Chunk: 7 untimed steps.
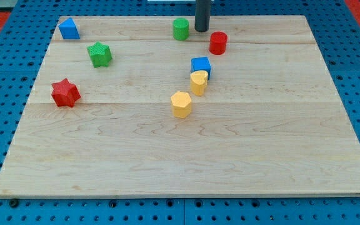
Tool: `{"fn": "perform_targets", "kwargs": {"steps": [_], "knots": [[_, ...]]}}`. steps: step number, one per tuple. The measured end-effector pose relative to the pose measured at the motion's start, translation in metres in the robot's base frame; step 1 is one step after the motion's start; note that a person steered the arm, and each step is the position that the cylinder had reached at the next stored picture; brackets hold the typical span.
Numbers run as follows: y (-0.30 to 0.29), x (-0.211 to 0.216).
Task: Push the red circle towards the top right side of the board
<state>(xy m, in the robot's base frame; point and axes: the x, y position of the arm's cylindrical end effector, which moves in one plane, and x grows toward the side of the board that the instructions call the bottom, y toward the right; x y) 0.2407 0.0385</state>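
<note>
The red circle [218, 43] stands near the view's top, a little right of centre on the wooden board [186, 169]. My tip [202, 29] is at the end of the dark rod, just up and to the left of the red circle, with a small gap between them. A green cylinder [180, 29] stands just left of my tip.
A blue cube [200, 65] sits below the red circle, touching a yellow block [199, 82]. A yellow hexagon [180, 104] lies lower left of it. A green star [99, 54], a red star [65, 93] and a blue block [69, 29] are at the left.
</note>
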Motion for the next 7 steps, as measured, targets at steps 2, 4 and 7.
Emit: {"fn": "perform_targets", "kwargs": {"steps": [2,4,7], "knots": [[-0.039,0.018],[0.009,0.036],[0.046,0.031]]}}
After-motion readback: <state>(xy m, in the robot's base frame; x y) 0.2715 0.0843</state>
